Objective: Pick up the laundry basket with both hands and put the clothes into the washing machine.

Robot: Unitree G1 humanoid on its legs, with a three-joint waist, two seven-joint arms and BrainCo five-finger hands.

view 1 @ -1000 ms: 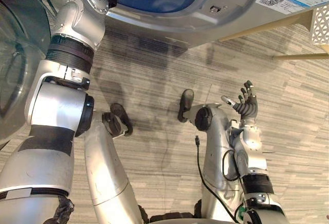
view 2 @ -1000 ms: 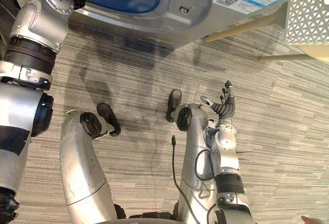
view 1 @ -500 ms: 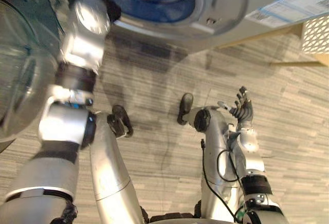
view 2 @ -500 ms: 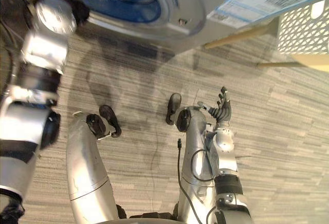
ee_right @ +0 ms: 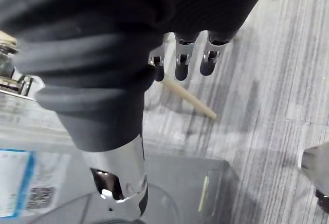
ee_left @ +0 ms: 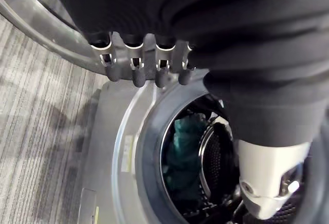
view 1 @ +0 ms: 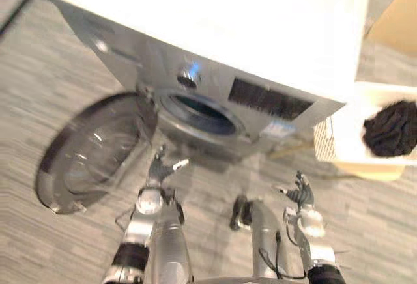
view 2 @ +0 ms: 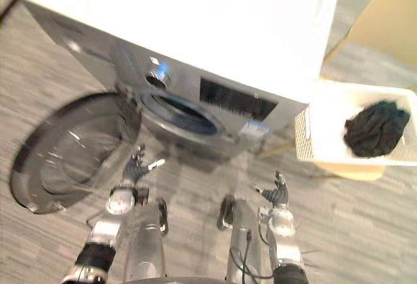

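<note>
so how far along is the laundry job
Done: the washing machine door hangs open and a teal garment lies in the drum. In hand: nothing; left hand and right hand are open and empty. Left: dark clothes sit in the white basket, not yet lifted.

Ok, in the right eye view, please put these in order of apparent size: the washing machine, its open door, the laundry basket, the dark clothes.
1. washing machine, by far the largest
2. open door
3. laundry basket, cut off at the picture's edge, so it is ranked by its visible part
4. dark clothes, lying inside it
</note>
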